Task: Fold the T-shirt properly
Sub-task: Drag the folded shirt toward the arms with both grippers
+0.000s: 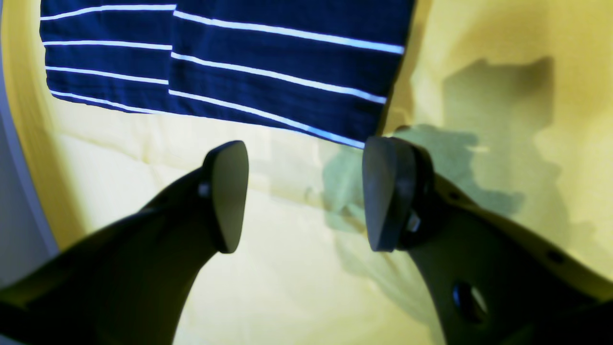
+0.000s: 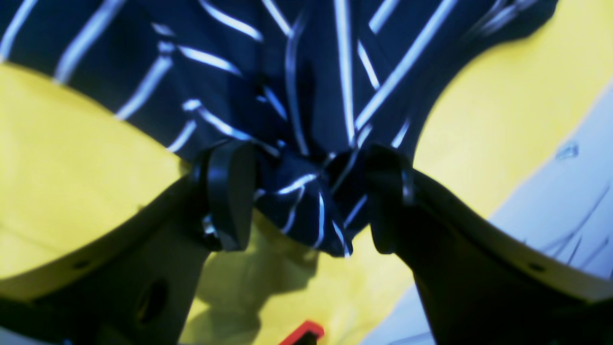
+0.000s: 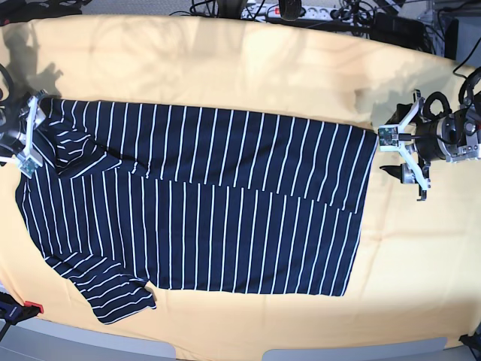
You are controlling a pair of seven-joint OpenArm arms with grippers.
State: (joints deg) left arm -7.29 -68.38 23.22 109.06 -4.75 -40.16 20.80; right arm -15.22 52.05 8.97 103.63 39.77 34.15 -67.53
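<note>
The T-shirt (image 3: 210,210), dark navy with thin white stripes, lies spread across the yellow cloth, collar end at the left and hem at the right. My right gripper (image 3: 31,139) stands at the shirt's left end. In the right wrist view its jaws (image 2: 306,201) are wide apart, with a bunched fold of the T-shirt (image 2: 311,96) between the pads. My left gripper (image 3: 392,154) hovers just off the hem at the right. In the left wrist view this gripper (image 1: 306,196) is open and empty, with the T-shirt's striped edge (image 1: 268,62) just beyond the fingertips.
A yellow cloth (image 3: 225,60) covers the table. A red clamp (image 3: 30,307) sits at the front left corner, also seen as a red clamp (image 2: 304,333) below the right gripper. Cables and a power strip (image 3: 301,9) run along the back edge.
</note>
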